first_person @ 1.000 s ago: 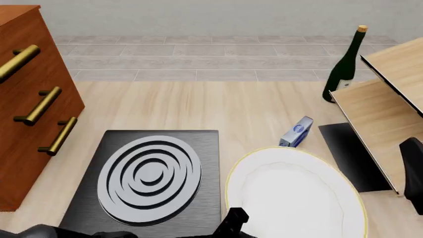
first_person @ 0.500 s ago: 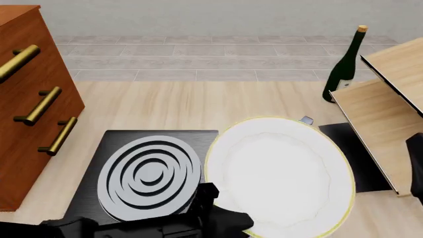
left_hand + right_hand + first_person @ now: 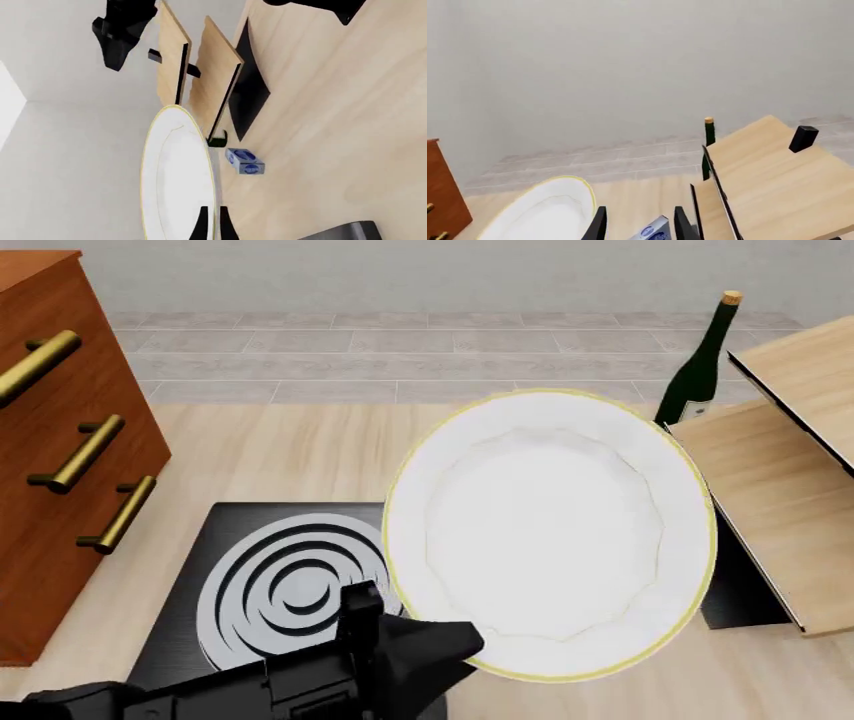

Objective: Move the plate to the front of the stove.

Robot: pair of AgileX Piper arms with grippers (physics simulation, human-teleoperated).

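The white plate [image 3: 547,535] with its yellow-gold rim hangs in the air, tilted, to the right of the stove [image 3: 254,570] and overlapping the stove's right edge in the front view. My left gripper [image 3: 447,640] is shut on the plate's near lower rim. In the left wrist view the plate [image 3: 175,175] shows edge-on, with the left gripper [image 3: 212,227] pinching its rim. The stove's ringed burner [image 3: 287,590] is partly hidden by the arm and the plate. My right gripper [image 3: 639,225] is open and holds nothing; it is outside the front view.
A wooden drawer cabinet [image 3: 67,440] stands at the left. A dark wine bottle [image 3: 697,370] and a tilted wooden shelf unit [image 3: 787,470] are at the right, with a thin black mat [image 3: 734,590] beside it. A small blue box [image 3: 245,161] lies on the table.
The left gripper has lifted the plate off the table and carried it up and slightly left. The plate now hides the blue box in the front view. The right arm has left that view.
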